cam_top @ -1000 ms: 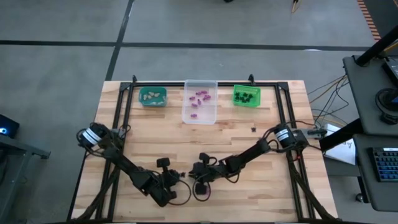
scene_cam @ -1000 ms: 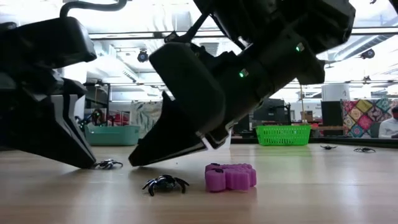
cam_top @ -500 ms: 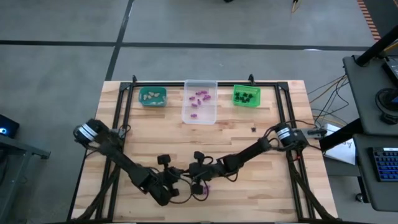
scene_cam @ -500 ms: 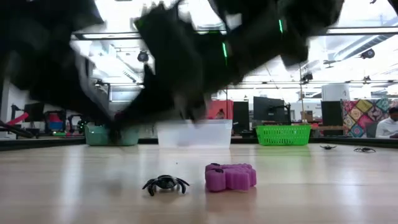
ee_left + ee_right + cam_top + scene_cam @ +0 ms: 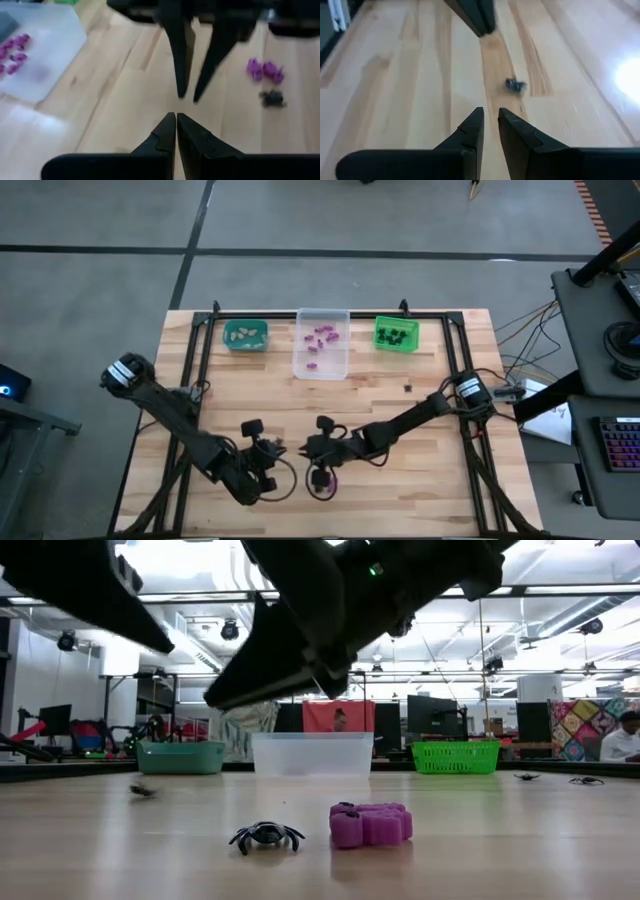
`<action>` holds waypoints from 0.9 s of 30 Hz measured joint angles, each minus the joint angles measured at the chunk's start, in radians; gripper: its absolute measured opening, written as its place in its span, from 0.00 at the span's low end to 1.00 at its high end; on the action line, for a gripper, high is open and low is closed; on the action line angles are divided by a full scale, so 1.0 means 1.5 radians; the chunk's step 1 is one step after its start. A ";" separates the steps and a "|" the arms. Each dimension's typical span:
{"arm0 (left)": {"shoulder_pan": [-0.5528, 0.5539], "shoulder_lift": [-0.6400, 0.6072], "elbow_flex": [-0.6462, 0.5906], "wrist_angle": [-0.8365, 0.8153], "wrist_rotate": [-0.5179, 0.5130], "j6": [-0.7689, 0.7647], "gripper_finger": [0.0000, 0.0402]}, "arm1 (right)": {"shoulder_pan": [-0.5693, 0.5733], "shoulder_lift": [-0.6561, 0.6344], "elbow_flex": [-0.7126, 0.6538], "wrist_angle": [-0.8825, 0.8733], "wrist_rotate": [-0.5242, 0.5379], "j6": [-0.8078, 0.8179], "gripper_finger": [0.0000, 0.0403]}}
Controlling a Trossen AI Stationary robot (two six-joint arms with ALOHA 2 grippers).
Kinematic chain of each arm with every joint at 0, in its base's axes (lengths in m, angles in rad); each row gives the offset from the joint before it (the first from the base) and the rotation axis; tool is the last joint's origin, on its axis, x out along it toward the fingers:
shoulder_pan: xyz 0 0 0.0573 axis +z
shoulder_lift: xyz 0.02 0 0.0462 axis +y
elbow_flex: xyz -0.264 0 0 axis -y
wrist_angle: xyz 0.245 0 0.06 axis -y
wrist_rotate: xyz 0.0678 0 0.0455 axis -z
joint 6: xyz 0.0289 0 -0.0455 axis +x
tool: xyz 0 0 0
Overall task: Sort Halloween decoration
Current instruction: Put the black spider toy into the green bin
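A purple trinket [image 5: 371, 824] and a black spider trinket [image 5: 266, 836] lie on the wood near the table's front edge. Both also show in the left wrist view, the purple trinket [image 5: 265, 70] beside the black spider trinket [image 5: 272, 98]. A second small black trinket [image 5: 516, 85] lies on the table under the raised grippers. My left gripper [image 5: 176, 116] hangs shut and empty above the table, left of centre [image 5: 278, 450]. My right gripper [image 5: 490, 112] faces it tip to tip [image 5: 303, 448]. Its fingers stand a narrow gap apart with nothing between them.
Along the far edge stand a teal bin [image 5: 245, 335] with pale pieces, a clear bin [image 5: 321, 343] with purple pieces and a green bin [image 5: 396, 333] with black pieces. Two more black spiders [image 5: 527, 776] lie far right. Bare wood stretches across the table's middle.
Both grippers have risen from the tabletop, the left one higher than the right, with their fingers unchanged. The small black trinket that lay under their tips now lies a little farther left and back. The purple trinket and the spider beside it have stayed put.
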 joint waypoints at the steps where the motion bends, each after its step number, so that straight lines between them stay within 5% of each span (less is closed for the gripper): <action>1: -0.001 0.007 -0.002 -0.002 0.004 -0.003 0.00 | 0.000 0.000 0.000 -0.009 0.000 0.003 0.13; 16: 0.011 0.047 -0.091 -0.013 0.078 -0.139 0.00 | 0.000 -0.002 -0.001 -0.054 0.000 -0.019 0.13; 27: 0.038 -0.054 -0.267 0.327 0.158 0.069 0.00 | -0.052 -0.014 -0.001 -0.095 -0.025 -0.133 0.13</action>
